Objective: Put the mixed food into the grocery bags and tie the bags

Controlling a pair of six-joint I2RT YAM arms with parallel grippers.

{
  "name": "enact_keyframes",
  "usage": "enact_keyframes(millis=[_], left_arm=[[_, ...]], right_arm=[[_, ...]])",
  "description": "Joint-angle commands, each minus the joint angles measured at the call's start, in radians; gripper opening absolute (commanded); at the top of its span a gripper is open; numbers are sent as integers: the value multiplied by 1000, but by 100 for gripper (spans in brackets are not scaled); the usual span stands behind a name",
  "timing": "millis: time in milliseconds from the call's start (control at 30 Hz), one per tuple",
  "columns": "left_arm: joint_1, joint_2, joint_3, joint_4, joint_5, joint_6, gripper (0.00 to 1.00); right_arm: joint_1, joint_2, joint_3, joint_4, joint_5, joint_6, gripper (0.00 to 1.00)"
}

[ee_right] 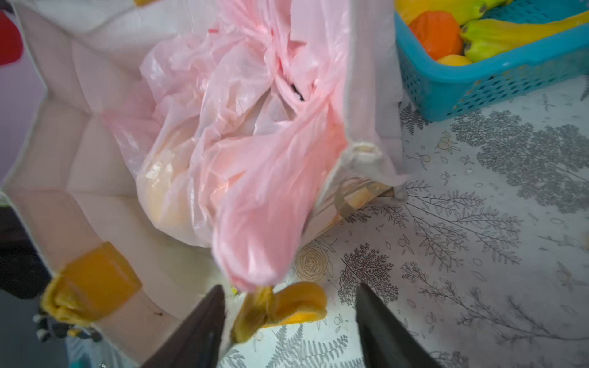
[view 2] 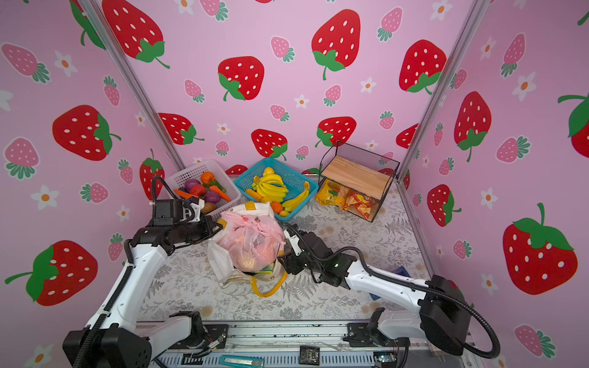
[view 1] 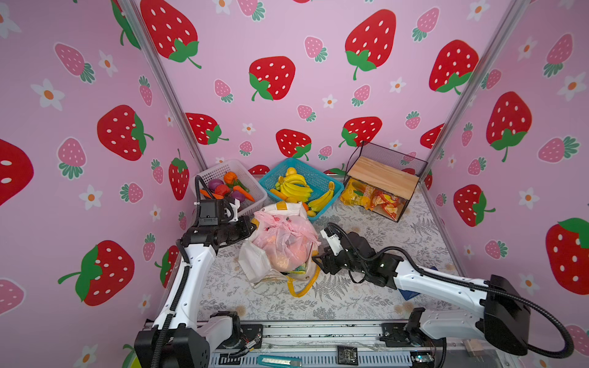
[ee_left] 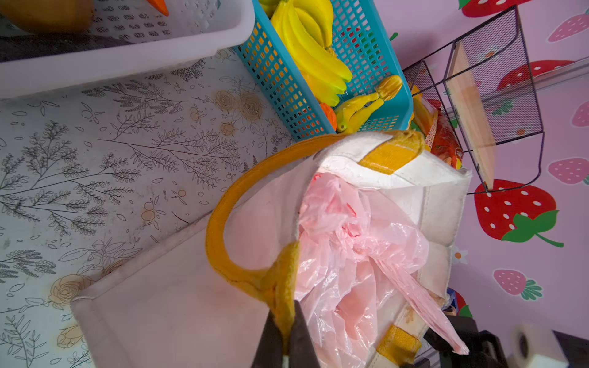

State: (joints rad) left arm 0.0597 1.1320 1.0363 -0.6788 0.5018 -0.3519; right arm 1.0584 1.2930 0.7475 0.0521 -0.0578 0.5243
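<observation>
Canvas tote [ee_left: 398, 178] stands on the surface [view 1: 350, 286] with the pink plastic bag [ee_left: 350, 255] bulging inside it, orange fruit [view 1: 283, 255] showing through the film. The left pincer [ee_left: 283, 321] is clenched on one yellow handle [ee_left: 223, 223], seemingly to hold the tote's mouth up and steady. The right pincer [ee_right: 290, 286] stands released, jaws apart on either side of the other handle [ee_right: 299, 302], probably poised to gather it for tying.

The tote [view 1: 256, 264] is white with yellow handles [ee_left: 216, 223], and the plastic bag [view 1: 287, 245] is see-through pink. The table cover [view 1: 366, 296] is pale grey with dark leaf drawings; the walls [view 1: 302, 38] are pink with red strawberries.
</observation>
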Motion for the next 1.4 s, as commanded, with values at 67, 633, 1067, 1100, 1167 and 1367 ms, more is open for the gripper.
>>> enact_keyframes(millis=[67,633,1067,1100,1167,1367], left_arm=[[-3,-16,-15,-19,29,1,0],[-280,-44,-25,113,97,-156,0],[-400,-15,-32,123,-5,-101,31],[-399,-21,-30,127,-17,-99,34],[-399,-25,-21,126,-36,-90,37],[-400,18,2,89,-34,-63,28]], right_arm=[[1,46,25,97,-45,54,20],[-302,-240,181,-358,-14,-200,0],[-374,-166,250,-412,132,-300,41],[-374,-177,269,-418,147,-314,46],[-371,-194,306,-430,150,-341,51],[-266,-151,403,-440,174,-405,56]])
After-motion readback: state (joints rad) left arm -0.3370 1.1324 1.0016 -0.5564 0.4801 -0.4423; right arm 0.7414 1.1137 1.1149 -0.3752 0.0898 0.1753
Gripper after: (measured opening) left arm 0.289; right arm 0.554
